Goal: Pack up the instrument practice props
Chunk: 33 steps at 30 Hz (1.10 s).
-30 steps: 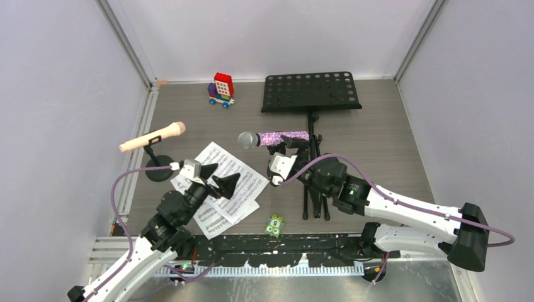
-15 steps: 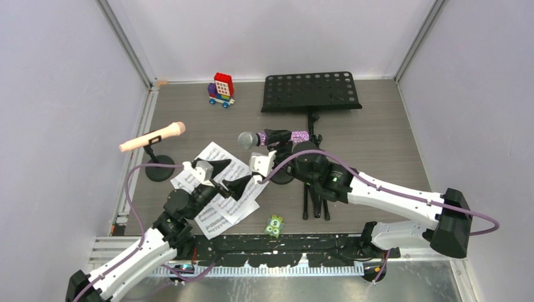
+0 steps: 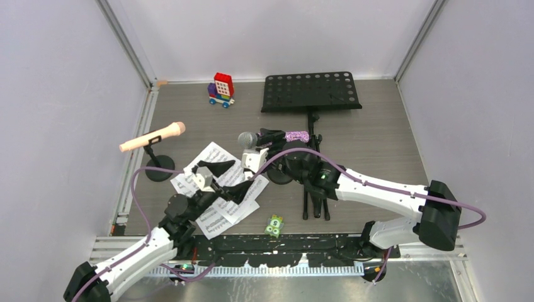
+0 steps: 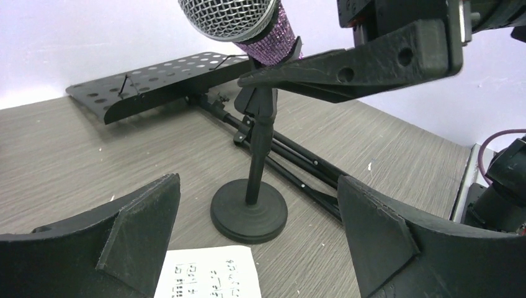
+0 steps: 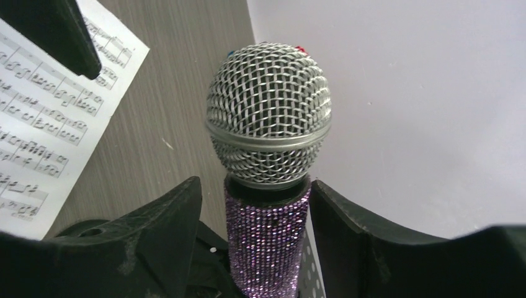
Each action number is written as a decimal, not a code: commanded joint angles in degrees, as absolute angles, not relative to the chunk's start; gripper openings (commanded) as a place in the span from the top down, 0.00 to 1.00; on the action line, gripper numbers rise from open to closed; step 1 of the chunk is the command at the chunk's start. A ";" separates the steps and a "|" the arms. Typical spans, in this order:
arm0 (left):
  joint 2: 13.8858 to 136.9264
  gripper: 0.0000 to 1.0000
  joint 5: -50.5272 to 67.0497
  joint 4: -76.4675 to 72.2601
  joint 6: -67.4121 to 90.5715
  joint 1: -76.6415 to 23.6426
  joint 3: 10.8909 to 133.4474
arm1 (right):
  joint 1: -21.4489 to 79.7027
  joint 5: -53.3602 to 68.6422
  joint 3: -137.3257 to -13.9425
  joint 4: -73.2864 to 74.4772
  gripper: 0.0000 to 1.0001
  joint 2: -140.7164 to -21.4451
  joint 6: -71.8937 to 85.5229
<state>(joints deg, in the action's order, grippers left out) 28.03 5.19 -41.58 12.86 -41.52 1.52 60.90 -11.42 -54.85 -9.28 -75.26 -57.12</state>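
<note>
The purple-glitter microphone (image 3: pixel 296 135) lies level in its short black mount (image 4: pixel 249 211). My right gripper (image 3: pixel 269 137) is open, one jaw on each side of the microphone's body (image 5: pixel 268 236) just behind the mesh head (image 5: pixel 268 112), with small gaps. My left gripper (image 3: pixel 229 178) is open and empty, high over the white sheet-music pages (image 3: pixel 211 155), facing the mount's round base; a page corner (image 4: pixel 208 273) shows between its fingers. The pink microphone (image 3: pixel 154 136) sits on its mount (image 3: pixel 159 170) at left. The black perforated music desk (image 3: pixel 312 91) lies at the back, its tripod legs (image 3: pixel 315 202) folded.
A red-blue toy brick vehicle (image 3: pixel 221 89) stands at the back. A small green dotted piece (image 3: pixel 274 224) lies near the front edge. Pale walls close in the left, right and back. The tripod legs (image 4: pixel 298 161) run just right of the mount's base.
My right gripper has slid left along the purple microphone towards its head. My left gripper has moved forward and right over the pages, towards the mount's base.
</note>
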 commanded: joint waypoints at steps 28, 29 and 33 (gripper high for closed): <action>65.11 0.00 22.06 -82.07 10.53 -41.68 11.03 | 60.91 -11.25 -55.93 -8.77 0.99 -62.59 -56.88; 65.14 0.00 21.41 -82.09 10.02 -41.70 11.29 | 60.89 -10.73 -56.03 -7.64 0.99 -62.29 -56.80; 63.90 0.00 19.75 -81.44 8.50 -41.68 11.83 | 60.89 -9.59 -55.89 -5.45 0.99 -60.31 -55.96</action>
